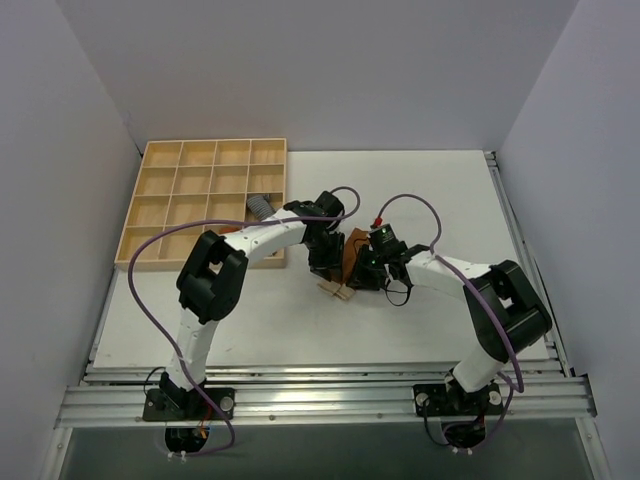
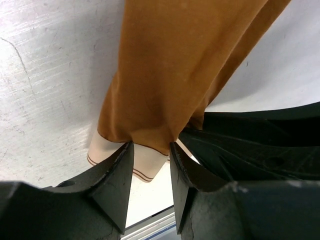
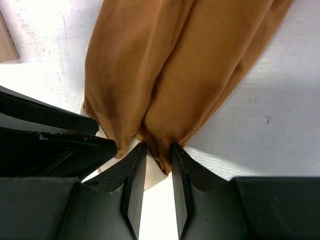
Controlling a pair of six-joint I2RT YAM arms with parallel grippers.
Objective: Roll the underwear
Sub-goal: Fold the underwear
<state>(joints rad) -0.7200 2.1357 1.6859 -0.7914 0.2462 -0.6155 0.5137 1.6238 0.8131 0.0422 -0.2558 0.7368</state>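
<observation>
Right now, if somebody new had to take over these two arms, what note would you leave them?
Left gripper: part open at the underwear, astride its pale band end.
Right gripper: shut on the same end, right beside the left.
The underwear lies mid-table, between the two grippers, stretched away from the fingers. The wooden tray with a grey rolled cloth sits at the far left.
Done: right grip taken.
Left: no roll formed yet; roll it up.

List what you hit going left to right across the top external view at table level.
Wooden compartment tray → grey rolled cloth in the tray's right edge → left tool → underwear → right tool. The two tools meet over the underwear, so those three sit almost on top of each other.
</observation>
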